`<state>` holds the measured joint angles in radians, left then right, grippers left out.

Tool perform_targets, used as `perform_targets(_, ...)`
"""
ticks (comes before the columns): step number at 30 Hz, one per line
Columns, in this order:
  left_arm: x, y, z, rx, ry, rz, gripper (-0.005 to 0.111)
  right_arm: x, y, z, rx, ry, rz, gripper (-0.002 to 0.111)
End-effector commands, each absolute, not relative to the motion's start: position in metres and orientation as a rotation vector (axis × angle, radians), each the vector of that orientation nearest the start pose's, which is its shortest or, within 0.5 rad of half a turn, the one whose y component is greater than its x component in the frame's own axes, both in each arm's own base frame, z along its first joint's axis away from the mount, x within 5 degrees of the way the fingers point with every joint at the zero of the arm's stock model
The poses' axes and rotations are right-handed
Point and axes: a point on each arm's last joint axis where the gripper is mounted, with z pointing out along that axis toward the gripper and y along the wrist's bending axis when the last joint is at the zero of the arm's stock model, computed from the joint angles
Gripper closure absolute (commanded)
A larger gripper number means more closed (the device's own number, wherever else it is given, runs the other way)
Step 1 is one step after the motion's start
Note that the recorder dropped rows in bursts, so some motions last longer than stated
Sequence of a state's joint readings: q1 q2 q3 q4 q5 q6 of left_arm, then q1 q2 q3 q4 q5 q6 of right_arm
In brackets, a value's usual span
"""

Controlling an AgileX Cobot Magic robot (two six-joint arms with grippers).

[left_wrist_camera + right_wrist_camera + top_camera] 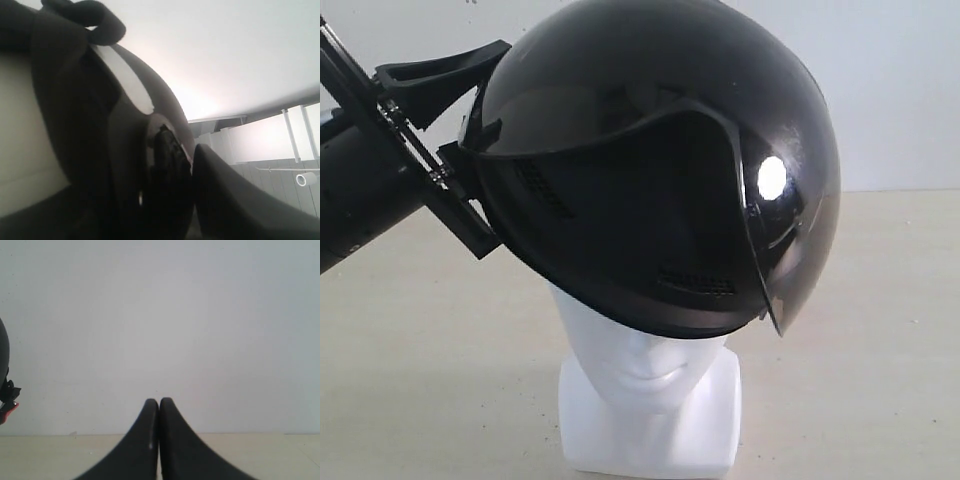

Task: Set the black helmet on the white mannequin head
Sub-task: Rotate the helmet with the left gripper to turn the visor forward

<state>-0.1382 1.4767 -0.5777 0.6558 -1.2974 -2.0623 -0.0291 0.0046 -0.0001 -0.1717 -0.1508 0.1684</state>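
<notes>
Exterior view, left side: left pincer [480,105] stands partly spread, the rear rim of the black helmet [660,150] caught between its two fingers. One finger lies over the outside of the shell; the other goes in under the rim. Grip reads as firm contact on both sides.

Left wrist view: very close and dark. One black finger [235,205] fills a corner, with the helmet's dark shell and rim pressed right against it. Detail is too blurred to read further.

Right wrist view: right pincer [159,402] is fully closed, fingertips touching each other, nothing between them. It points at the plain wall [175,315], well apart from the helmet, of which only a thin dark edge shows at the frame border. A small red piece hangs just below that edge; I cannot tell what it is. This pincer does not appear in the exterior view.

Helmet position: on top of the white mannequin head [645,360], tilted, visor [785,230] swung toward the right of the exterior view. It covers the crown and upper face; nose, mouth, chin and blocky neck base are exposed below the rim.

Mannequin head stands upright on the beige counter [420,350].
</notes>
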Motion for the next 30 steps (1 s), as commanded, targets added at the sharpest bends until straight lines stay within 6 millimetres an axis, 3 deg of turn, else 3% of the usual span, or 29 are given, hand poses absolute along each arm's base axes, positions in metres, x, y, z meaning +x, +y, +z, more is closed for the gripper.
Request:
perform_targets(1,0.263,-0.082,0.251,-0.593,1.533,-1.844,0.102,0.054,0.001,0.227,0.002,1.325,0.005,0.109)
perform_targets(8,0.251,-0.083,0.234,-0.598,1.611,-1.818,0.102,0.054,0.001,0.227,0.002,1.325,0.005,0.109)
perform_targets(20,0.247,-0.084,0.235,-0.555,1.626,-1.803,0.102,0.054,0.001,0.227,0.004,1.325,0.007,0.109)
perform_targets(30,0.239,-0.082,0.224,-0.586,1.650,-1.774,0.102,0.054,0.001,0.226,0.107,1.337,0.132,0.109)
